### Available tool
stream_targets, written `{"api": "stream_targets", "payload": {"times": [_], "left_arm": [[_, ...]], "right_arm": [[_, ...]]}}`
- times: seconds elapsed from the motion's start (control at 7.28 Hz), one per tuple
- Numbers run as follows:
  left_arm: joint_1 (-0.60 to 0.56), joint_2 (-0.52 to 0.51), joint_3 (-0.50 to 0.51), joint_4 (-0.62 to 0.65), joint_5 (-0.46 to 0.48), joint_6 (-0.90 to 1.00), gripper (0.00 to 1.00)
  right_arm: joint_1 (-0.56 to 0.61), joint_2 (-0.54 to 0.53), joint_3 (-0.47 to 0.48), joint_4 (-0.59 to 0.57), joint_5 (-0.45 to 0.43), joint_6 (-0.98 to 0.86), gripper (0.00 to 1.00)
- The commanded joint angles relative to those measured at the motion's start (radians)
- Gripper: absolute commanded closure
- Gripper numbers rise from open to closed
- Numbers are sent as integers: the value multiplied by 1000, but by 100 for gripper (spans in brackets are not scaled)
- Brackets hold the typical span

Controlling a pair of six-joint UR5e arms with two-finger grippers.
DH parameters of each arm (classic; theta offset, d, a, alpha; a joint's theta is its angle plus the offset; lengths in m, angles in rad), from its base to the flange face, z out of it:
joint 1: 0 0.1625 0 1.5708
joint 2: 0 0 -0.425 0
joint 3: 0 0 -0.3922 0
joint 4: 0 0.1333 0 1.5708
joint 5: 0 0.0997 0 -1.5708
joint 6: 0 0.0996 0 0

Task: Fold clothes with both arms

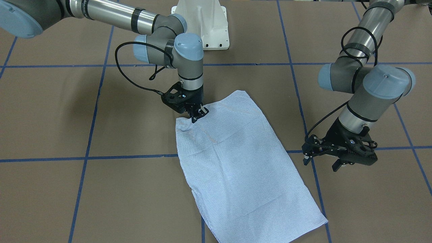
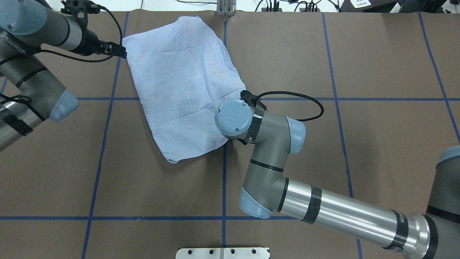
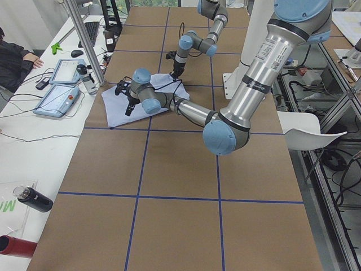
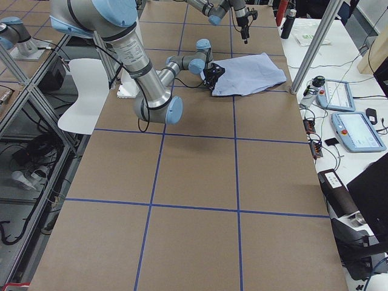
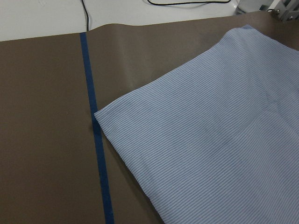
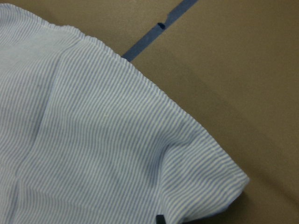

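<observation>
The table (image 1: 135, 135) is covered in plain brown sheeting, marked into large squares by blue tape lines (image 1: 87, 157). The white base (image 1: 206, 23) is bolted at its near edge, between the two arms.

The shirt (image 1: 236, 158) lies folded into a slanted oblong on the far half of the table, on the robot's left of centre. It crosses two tape lines and reaches nearly to the far edge. It is mostly flat, with soft creases.

The right claw (image 1: 199, 114) points straight down at the shirt's near corner. Its fingers look drawn together on the cloth edge, which puckers and sits a little off the table in the right wrist view.

The left claw (image 1: 320, 163) hangs just beside the shirt's long side, not touching it, with its fingers apart. In the overhead view it is level with a far corner of the shirt.

Beyond the far edge runs a white side table (image 3: 34, 141) carrying two pendants (image 3: 56, 99), a keyboard (image 3: 90, 33), a black bottle (image 3: 34, 200) and loose cables. A dark sleeve (image 3: 11, 59) rests on it at the edge of the view. A metal post (image 3: 84, 39) rises between the two tables. Behind the robot the floor holds framing and tangled cables.
</observation>
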Motion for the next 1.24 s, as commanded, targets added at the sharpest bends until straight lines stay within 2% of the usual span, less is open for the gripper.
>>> {"api": "stream_targets", "payload": {"times": [0.0, 0.41, 0.55, 0.82, 0.96, 1.1], "left_arm": [[77, 4, -71, -11, -36, -154, 0], [266, 175, -358, -9, -39, -326, 0], [350, 203, -399, -9, -13, -439, 0], [497, 269, -466, -9, 120, -651, 0], [571, 271, -466, -6, 198, -787, 0], [607, 271, -464, -6, 237, -843, 0]], "right_arm": [[-10, -95, 150, -5, 2, -2, 100], [-99, -111, 235, -56, -43, 30, 100], [-106, -111, 235, -56, -45, 36, 100], [-106, -112, 234, -56, -47, 35, 100], [-106, -112, 234, -56, -47, 35, 100], [-106, -112, 235, -56, -47, 35, 100]]}}
